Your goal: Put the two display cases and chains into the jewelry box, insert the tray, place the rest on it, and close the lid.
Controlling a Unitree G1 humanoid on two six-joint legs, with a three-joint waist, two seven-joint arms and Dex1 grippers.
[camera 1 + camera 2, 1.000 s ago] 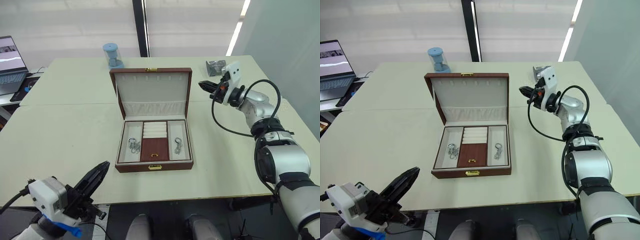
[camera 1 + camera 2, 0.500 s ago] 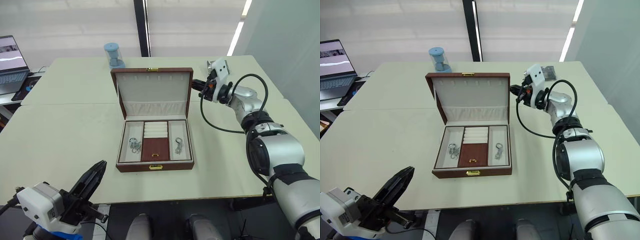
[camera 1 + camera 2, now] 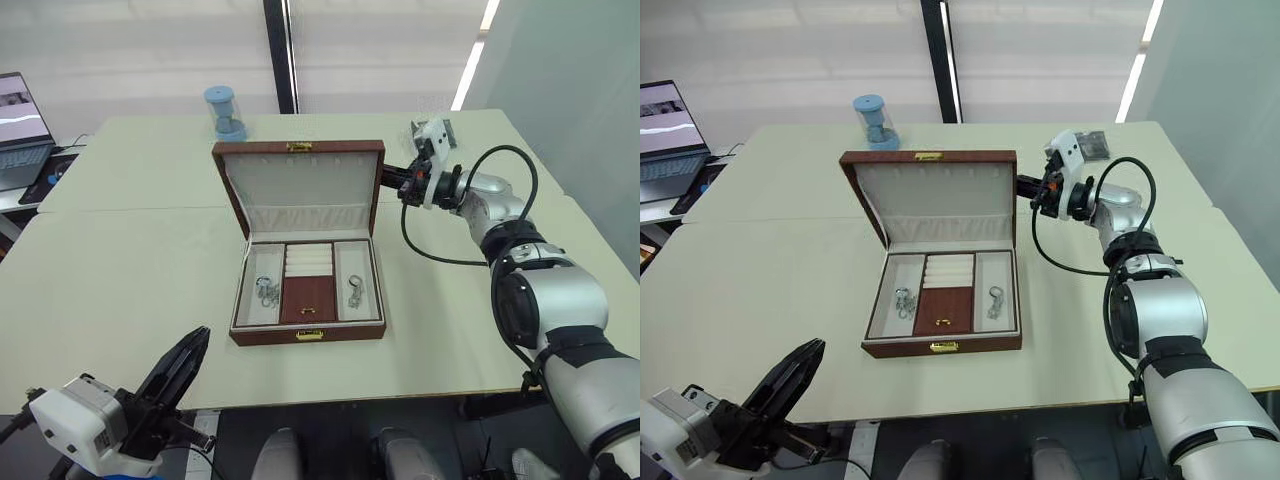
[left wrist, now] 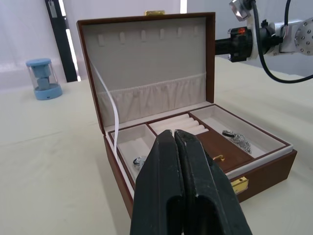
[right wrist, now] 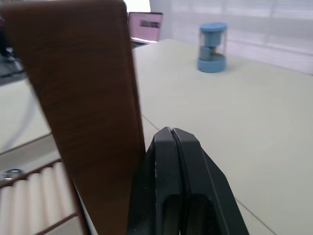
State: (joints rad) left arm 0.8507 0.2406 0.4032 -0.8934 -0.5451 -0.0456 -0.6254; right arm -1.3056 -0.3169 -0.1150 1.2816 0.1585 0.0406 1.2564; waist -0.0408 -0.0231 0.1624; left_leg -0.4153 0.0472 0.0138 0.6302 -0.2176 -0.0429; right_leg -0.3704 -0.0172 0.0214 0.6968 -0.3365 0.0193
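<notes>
The jewelry box stands open mid-table with the tray seated inside it. Silvery chains lie in the tray's left compartment and right compartment. The lid is raised and leans a little forward, its cream inside facing me. My right gripper is shut, its tip against the lid's upper right edge; the brown lid back sits right beside the fingers. My left gripper is shut and empty, low before the table's front edge. The display cases are hidden.
A blue sand timer stands behind the box at the back. A laptop sits at the far left. A dark grey crinkled packet lies at the back right, behind my right wrist.
My right gripper moved left to the lid's right edge, and the lid has tipped slightly forward. My left gripper rose slightly in front of the table.
</notes>
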